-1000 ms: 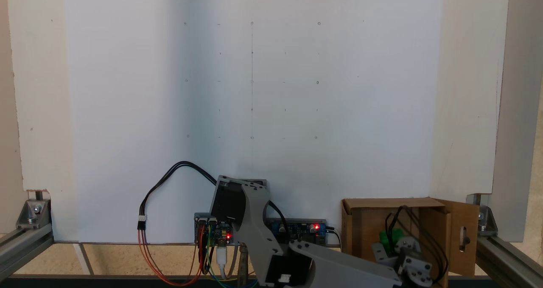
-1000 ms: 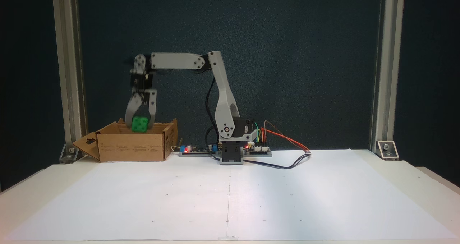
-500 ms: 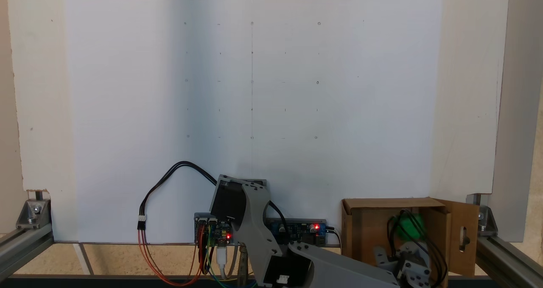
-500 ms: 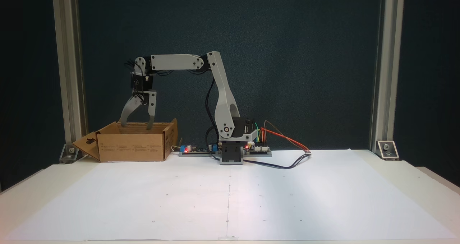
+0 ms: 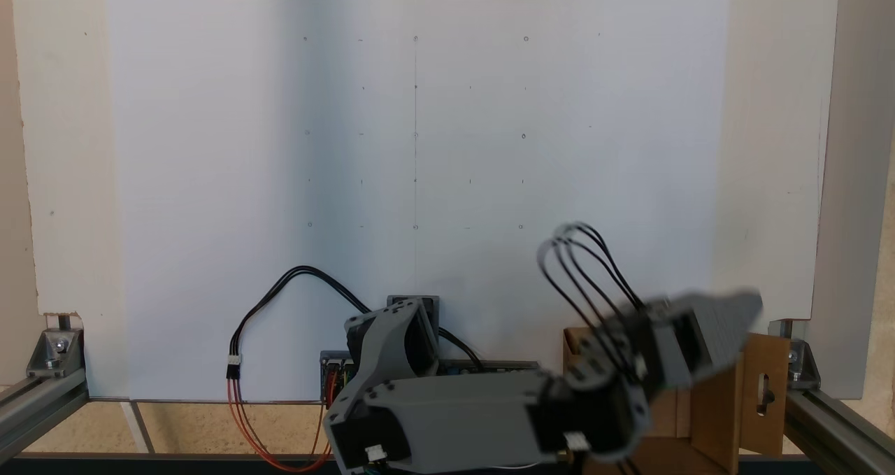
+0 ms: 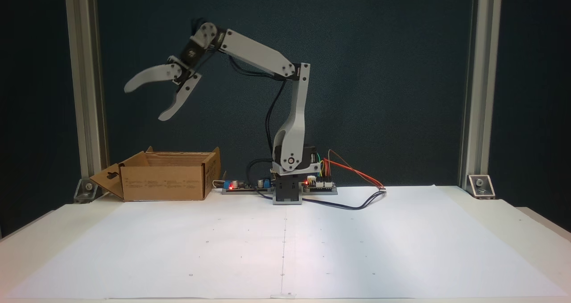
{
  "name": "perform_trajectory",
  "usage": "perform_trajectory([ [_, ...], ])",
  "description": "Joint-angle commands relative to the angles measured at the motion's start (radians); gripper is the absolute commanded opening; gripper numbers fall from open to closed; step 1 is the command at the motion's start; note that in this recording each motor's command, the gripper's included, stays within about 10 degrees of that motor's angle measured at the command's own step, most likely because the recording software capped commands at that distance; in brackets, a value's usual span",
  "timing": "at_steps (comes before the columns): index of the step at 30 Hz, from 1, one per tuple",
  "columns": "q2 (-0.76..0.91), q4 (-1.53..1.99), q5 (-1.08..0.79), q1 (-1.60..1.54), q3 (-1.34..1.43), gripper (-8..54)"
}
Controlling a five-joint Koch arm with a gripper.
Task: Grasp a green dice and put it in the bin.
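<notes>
The bin [image 6: 165,180] is a brown cardboard box with open flaps, standing at the back left of the table in a fixed view. The same bin [image 5: 717,412] sits at the lower right in a fixed view, partly covered by the blurred arm [image 5: 489,419]. My gripper [image 6: 144,103] hangs high above the bin and a little to its left. It is open, its jaws spread wide with nothing between them. The green dice is hidden in both fixed views.
The arm's base [image 6: 287,191] stands right of the bin, with circuit boards [image 6: 319,184] and looping cables [image 6: 357,202] beside it. White paper [image 6: 285,249] with faint marks covers the table. Aluminium posts [image 6: 84,93] rise at both back corners.
The gripper opened over the bin and the green dice dropped out of it into the box. The arm then swung up and away, lifting the open gripper well above the bin.
</notes>
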Motion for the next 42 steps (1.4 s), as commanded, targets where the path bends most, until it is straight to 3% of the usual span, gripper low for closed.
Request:
perform_trajectory([
  [1,0.075,-0.017,0.11,-0.159,0.0,44.6],
  [12,0.264,-0.12,0.115,-0.949,0.275,44.6],
  [16,0.333,-0.282,0.112,-1.198,0.514,44.4],
  [22,0.466,-0.553,-0.014,-1.226,0.927,44.7],
  [31,0.626,-0.963,-0.012,-1.204,1.063,44.9],
  [42,0.644,-1.434,-0.018,-1.163,1.285,43.9],
])
